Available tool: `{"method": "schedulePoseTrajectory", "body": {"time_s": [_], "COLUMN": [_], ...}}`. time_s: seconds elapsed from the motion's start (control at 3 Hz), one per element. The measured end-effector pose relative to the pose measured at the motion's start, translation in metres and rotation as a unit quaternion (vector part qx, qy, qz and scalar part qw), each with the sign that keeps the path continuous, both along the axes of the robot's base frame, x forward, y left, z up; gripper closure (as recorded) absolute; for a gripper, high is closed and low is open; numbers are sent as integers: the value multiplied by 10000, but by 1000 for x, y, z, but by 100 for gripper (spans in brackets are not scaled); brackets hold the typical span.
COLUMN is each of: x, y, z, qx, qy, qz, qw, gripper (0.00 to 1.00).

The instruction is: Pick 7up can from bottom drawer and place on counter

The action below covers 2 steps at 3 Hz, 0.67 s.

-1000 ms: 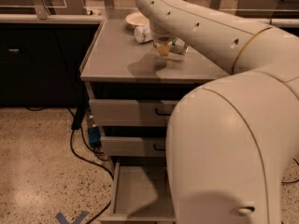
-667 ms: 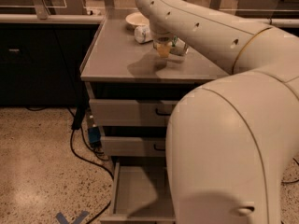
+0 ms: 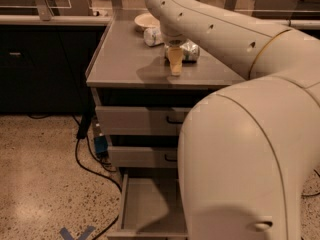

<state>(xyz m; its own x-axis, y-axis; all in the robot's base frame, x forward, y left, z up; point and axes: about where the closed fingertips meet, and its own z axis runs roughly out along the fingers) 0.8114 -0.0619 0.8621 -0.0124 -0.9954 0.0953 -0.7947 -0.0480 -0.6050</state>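
Note:
The 7up can (image 3: 189, 51), silvery-green, lies on its side on the counter (image 3: 125, 59), toward the right rear. My gripper (image 3: 175, 66) slants down toward the counter, just in front of and to the left of the can; its tip nearly touches the surface. The bottom drawer (image 3: 145, 209) stands pulled out near the floor and shows a plain grey floor; my arm covers its right part.
A pale bowl (image 3: 146, 20) and a second can (image 3: 152, 36) lying on its side sit at the back of the counter. Two shut drawers (image 3: 135, 120) are above the open one. Cables (image 3: 90, 159) trail on the speckled floor at left. A dark bench (image 3: 40, 59) adjoins on the left.

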Motion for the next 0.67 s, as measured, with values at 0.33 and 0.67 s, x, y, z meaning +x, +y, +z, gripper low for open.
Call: {"method": "schedulePoseTrajectory", "body": {"time_s": [0.33,0.67], "x": [0,2], "y": [0,8], "z": [0,31], "qx": [-7,5], "qy": [1,-58], "qz": [-4,-4], "qw": [10000,10000], "gripper": [0,0]}}
